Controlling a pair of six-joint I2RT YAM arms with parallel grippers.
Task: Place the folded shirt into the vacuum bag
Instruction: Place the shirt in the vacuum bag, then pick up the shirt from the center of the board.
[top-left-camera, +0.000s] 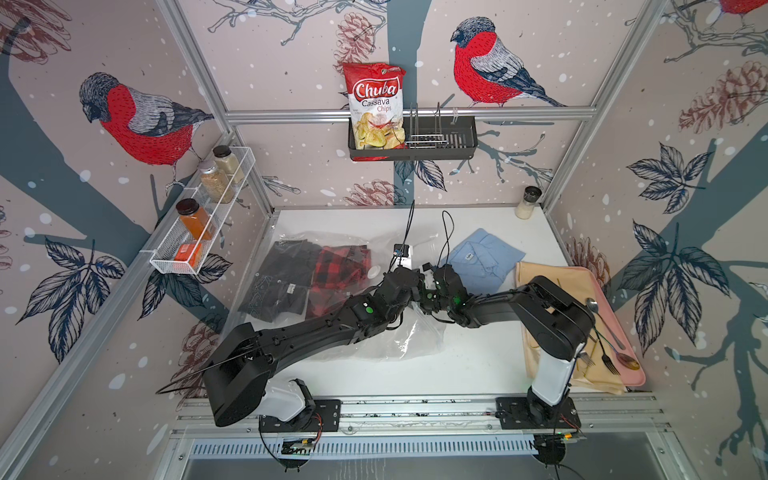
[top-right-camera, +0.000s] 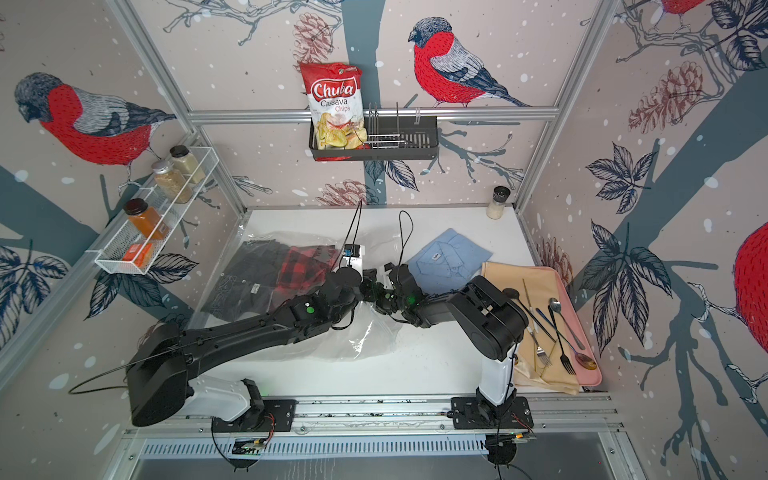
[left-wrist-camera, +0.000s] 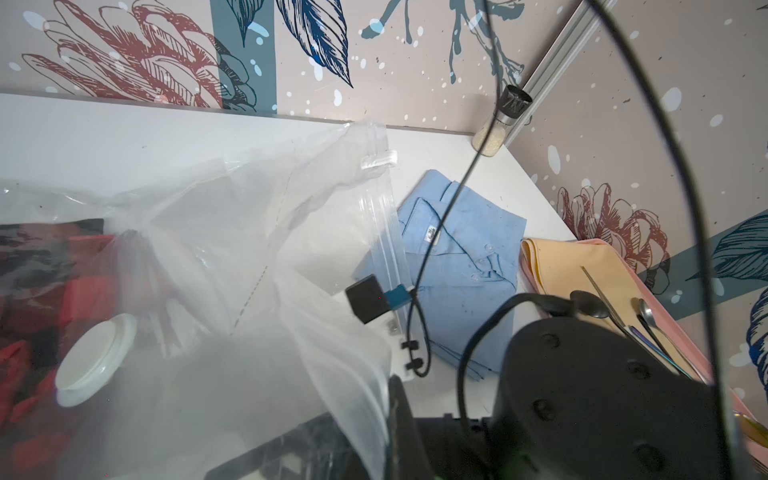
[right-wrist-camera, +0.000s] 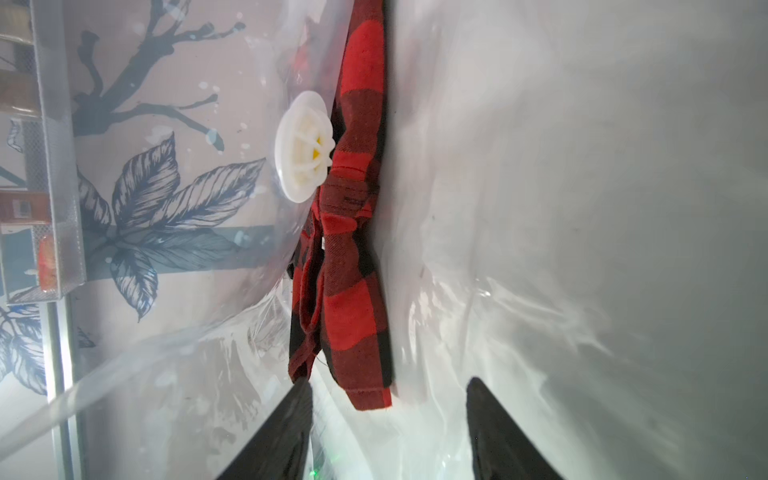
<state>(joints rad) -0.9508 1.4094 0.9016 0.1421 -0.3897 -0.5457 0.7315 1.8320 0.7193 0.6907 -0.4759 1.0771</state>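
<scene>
The clear vacuum bag (top-left-camera: 399, 336) lies across the left and middle of the table. Its white valve (right-wrist-camera: 303, 151) shows through the plastic. Inside it lie a black shirt (top-left-camera: 282, 274) and a folded red plaid shirt (top-left-camera: 340, 270). My left gripper (left-wrist-camera: 386, 401) is shut on the upper layer of the bag (left-wrist-camera: 232, 232) at its mouth and holds it raised. My right gripper (right-wrist-camera: 389, 381) is open inside the mouth, with the plaid shirt (right-wrist-camera: 353, 291) lying loose just beyond its fingertips. A folded light blue shirt (top-left-camera: 484, 257) rests on the table outside the bag, behind the right wrist.
A pink tray (top-left-camera: 623, 345) with a beige cloth and cutlery sits along the right edge. A spice jar (top-left-camera: 528, 202) stands in the back right corner. A wire shelf (top-left-camera: 199, 232) of jars hangs on the left wall, and a black basket (top-left-camera: 457, 141) with a chips bag on the back wall.
</scene>
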